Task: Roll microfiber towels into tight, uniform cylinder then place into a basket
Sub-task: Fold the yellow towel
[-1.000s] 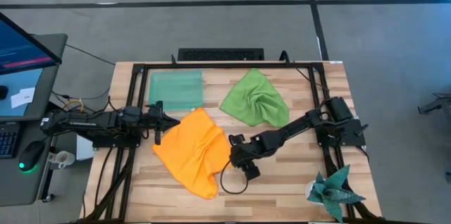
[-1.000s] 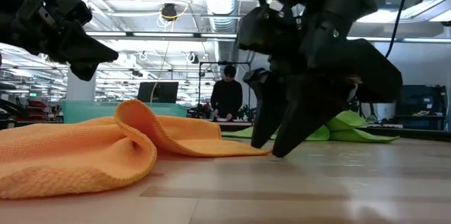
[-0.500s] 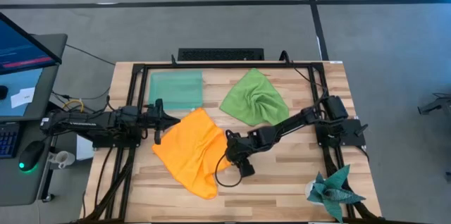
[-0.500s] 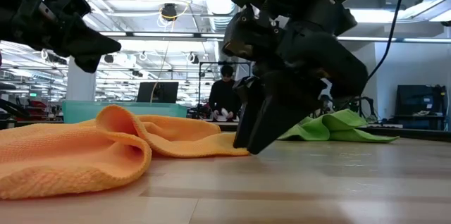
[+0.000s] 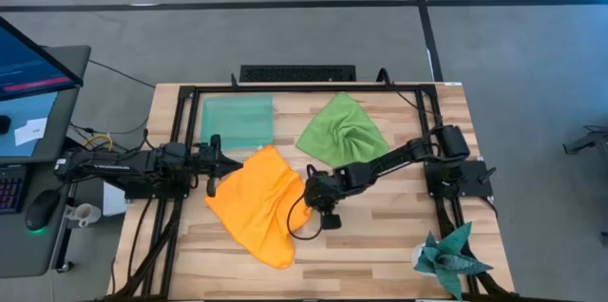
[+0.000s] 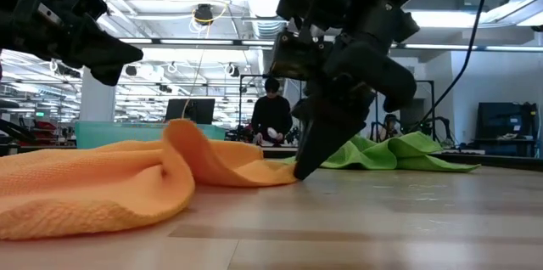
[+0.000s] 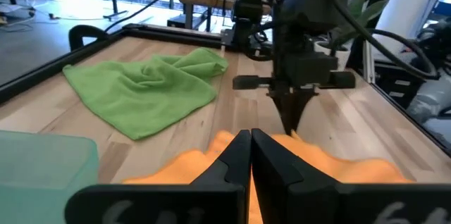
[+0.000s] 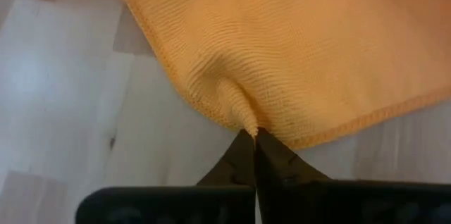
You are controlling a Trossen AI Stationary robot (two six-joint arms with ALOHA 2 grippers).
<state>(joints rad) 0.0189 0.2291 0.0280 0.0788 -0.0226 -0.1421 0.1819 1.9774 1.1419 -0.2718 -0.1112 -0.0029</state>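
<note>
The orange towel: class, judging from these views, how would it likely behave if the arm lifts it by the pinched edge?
The orange towel lies in soft folds, so it would probably drape limply. The right gripper pinches only a small pucker of its hem, so it could slip free. Its textured weave suggests it would drag rather than slide.

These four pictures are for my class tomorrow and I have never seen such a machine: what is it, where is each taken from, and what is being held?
Two robot arms work at a wooden table. One picture looks straight down, one looks level across the tabletop, and two come from cameras on the arms' wrists. On the table lie an orange towel, a green towel, a mint-green basket and a potted plant. The right hand is shut, pinching the orange towel's edge. The left hand is shut and hovers at the towel's far side, holding nothing.
</note>
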